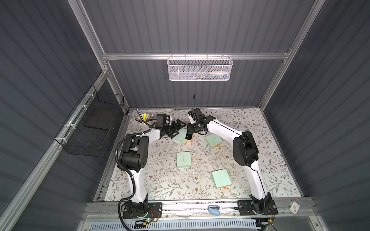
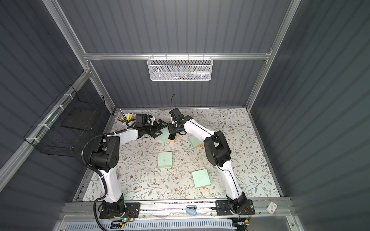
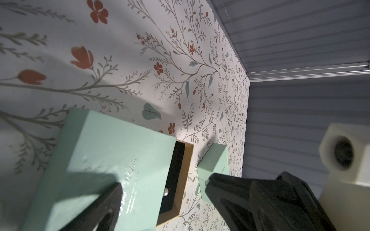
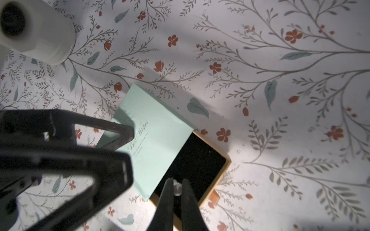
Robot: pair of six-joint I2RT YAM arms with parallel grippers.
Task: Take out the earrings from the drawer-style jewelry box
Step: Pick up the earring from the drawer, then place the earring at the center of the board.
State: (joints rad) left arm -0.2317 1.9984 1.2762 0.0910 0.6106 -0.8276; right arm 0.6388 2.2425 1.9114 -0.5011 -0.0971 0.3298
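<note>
The mint-green drawer-style jewelry box point(image 1: 180, 134) point(image 2: 163, 134) lies at the back middle of the table. Its black-lined drawer point(image 4: 200, 162) point(image 3: 176, 168) is pulled partly out. My right gripper point(image 4: 177, 183) point(image 1: 189, 132) is above the drawer, shut on a small whitish earring point(image 4: 177, 188) pinched between its tips. In the left wrist view a whitish earring point(image 3: 165, 192) shows at the sleeve's edge; I cannot tell if it is the same one. My left gripper point(image 3: 163, 183) point(image 1: 177, 128) stands open, its fingers point(image 4: 124, 132) straddling the box sleeve.
Three more mint boxes lie on the floral table: back right point(image 1: 213, 140), middle point(image 1: 184, 159), front point(image 1: 221, 178). A cup of pens point(image 1: 145, 118) stands at the back left. A black wire basket point(image 1: 94, 128) hangs on the left wall.
</note>
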